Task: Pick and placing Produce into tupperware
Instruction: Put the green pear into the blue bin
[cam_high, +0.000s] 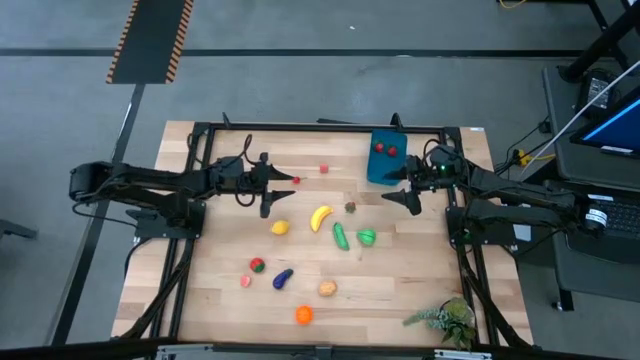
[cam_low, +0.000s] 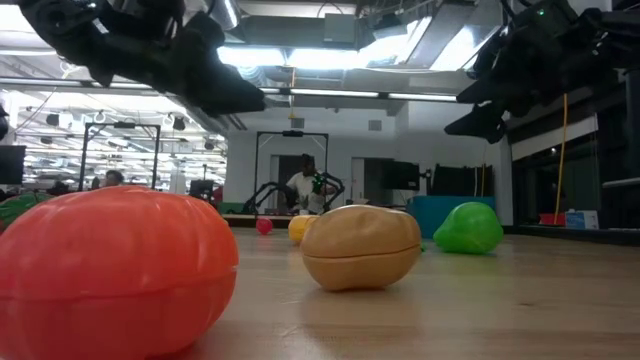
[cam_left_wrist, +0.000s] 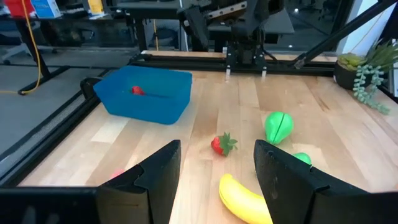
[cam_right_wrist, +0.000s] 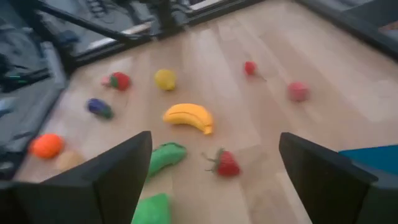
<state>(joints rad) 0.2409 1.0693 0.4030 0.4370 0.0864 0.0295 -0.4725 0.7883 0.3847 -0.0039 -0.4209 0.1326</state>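
My right claw hangs wide open and empty beside the tub; the strawberry lies below on the desk. I fear a hasty descent knocks it rolling away.

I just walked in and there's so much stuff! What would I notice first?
The bright toy produce scattered across the wooden table, like the yellow banana in the middle. Next, the blue tupperware at the far edge, already holding red pieces. The left gripper and right gripper hover open on either side.
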